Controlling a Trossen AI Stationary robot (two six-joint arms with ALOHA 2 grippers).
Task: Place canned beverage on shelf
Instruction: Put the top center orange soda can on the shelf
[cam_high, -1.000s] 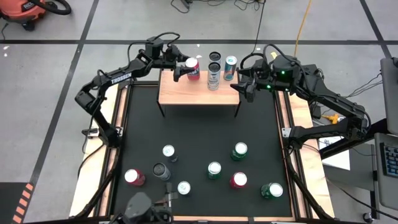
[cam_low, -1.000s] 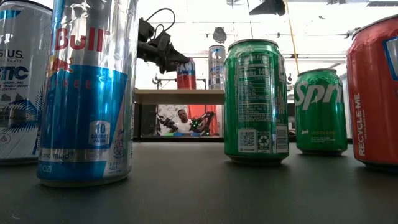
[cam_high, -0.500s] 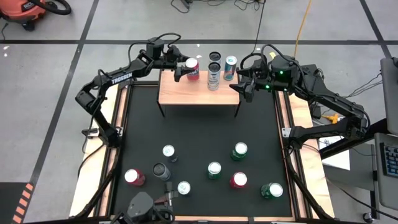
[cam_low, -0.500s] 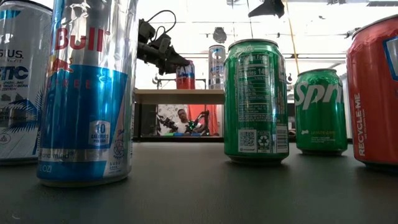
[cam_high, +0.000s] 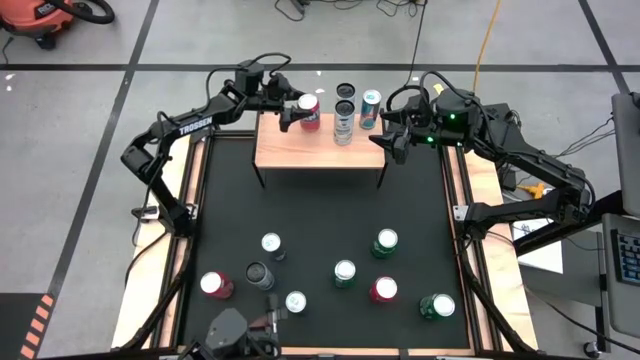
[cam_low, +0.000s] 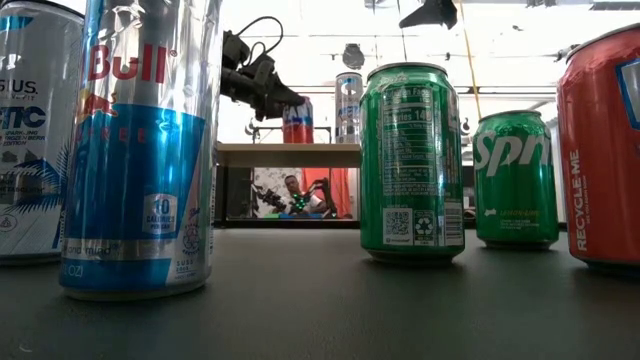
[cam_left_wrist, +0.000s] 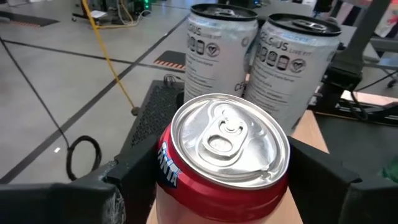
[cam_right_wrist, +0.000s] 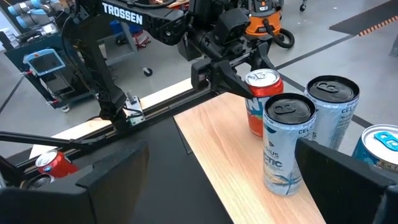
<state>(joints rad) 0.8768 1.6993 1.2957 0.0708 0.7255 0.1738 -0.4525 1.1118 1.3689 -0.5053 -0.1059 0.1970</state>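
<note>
Nothing shifted: left claw (cam_high: 292, 106) still round red can (cam_high: 309, 110) on shelf (cam_high: 318, 152); right claw (cam_high: 388, 138) spread, beside shelf.

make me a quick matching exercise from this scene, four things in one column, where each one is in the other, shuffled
Things:
1. red can
2. left gripper
3. right gripper
4. Red Bull can

Places or states:
A. open, off the right end of the shelf, holding nothing
B. on the black table, nearest the low camera
C. fingers around the red can
D. upright on the shelf, just left of the other cans there

Pairs: 1-D, 2-C, 3-A, 4-B
</note>
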